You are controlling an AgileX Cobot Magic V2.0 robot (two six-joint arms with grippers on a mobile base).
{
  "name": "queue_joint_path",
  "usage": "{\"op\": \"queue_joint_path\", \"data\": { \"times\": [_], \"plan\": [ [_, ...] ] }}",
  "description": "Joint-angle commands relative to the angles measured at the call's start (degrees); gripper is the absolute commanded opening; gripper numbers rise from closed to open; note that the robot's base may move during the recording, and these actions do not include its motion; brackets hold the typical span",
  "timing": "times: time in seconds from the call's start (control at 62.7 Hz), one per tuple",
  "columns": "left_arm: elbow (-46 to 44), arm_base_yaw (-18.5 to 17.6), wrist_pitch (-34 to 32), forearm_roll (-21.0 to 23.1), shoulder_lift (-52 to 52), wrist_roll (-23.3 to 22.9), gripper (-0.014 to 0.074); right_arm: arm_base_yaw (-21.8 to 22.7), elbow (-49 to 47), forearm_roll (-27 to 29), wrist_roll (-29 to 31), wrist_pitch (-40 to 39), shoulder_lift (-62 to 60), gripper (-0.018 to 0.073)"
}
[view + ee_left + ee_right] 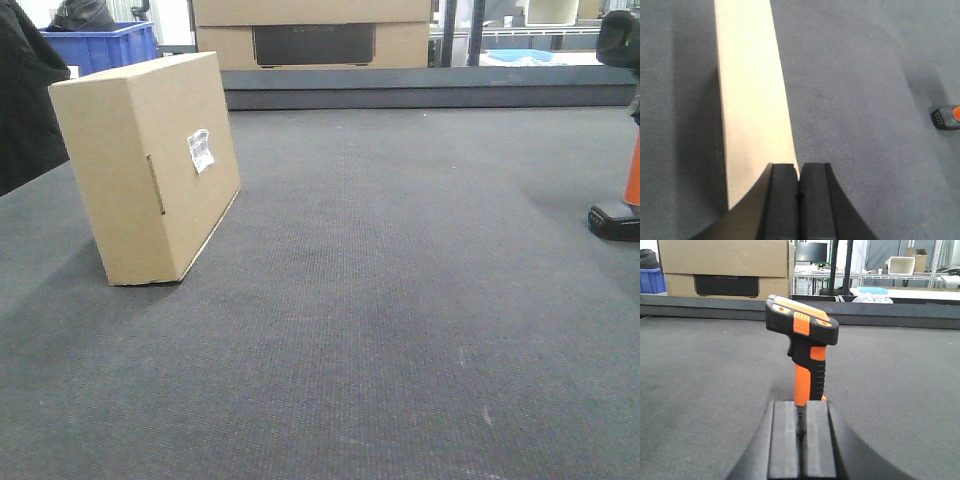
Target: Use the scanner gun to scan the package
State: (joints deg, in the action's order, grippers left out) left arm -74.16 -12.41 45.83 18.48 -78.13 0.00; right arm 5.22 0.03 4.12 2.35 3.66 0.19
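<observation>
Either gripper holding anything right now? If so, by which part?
Nothing is held. The left gripper is shut and empty over the package. The right gripper is shut and empty, short of the scanner, which stands alone on the table.

There is one package (145,165), one scanner gun (805,332) and one blue crate (100,45)

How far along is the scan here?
Done: nothing visible. In hand: right gripper, jaws shut and empty, faces the upright scanner gun; left gripper, also shut, sits above the package standing on edge. Remaining: grasp the gun, aim at the white label, scan.
</observation>
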Motion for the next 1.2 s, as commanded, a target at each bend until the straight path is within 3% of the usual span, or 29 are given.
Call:
{"op": "queue_joint_path", "data": {
  "times": [0.0,0.096,0.191,0.319,0.478,0.622,0.845,0.988,1.18],
  "plan": [
    [-1.3,-0.3,-0.4,0.5,-1.1,0.0,-0.0111,-0.1,0.0,0.0,0.2,-1.2,-0.2,-0.0162],
    [-3.9,-1.5,0.5,-1.0,-3.4,0.0,-0.0111,-0.1,0.0,0.0,0.2,-1.2,-0.2,-0.0162],
    [-9.5,-4.4,2.8,-6.9,-6.8,0.0,-0.0111,-0.1,0.0,0.0,0.2,-1.2,-0.2,-0.0162],
    [-14.5,-6.3,5.6,-15.4,-10.6,-10.7,-0.0111,-0.1,0.0,0.0,0.2,-1.2,-0.2,-0.0162],
    [-15.8,-6.3,6.3,-22.0,-13.3,-16.2,-0.0111,-0.1,0.0,0.0,0.2,-1.2,-0.2,-0.0162],
    [-15.8,-6.4,6.3,-21.8,-14.2,-18.6,-0.0111,-0.1,0.0,0.0,0.2,-1.2,-0.2,-0.0162],
    [-15.8,-7.3,6.3,-21.7,-14.2,-18.5,-0.0099,-0.1,0.0,0.0,0.2,-1.2,-0.2,-0.0162],
    [-15.8,-8.6,6.1,-21.7,-14.2,-18.5,0.0133,-0.1,0.0,0.0,0.2,-1.2,-0.2,-0.0162],
    [-15.8,-8.6,4.0,-22.0,-14.3,-18.5,0.0552,-0.1,0.0,0.0,0.2,-1.2,-0.2,-0.0162]
  ]
}}
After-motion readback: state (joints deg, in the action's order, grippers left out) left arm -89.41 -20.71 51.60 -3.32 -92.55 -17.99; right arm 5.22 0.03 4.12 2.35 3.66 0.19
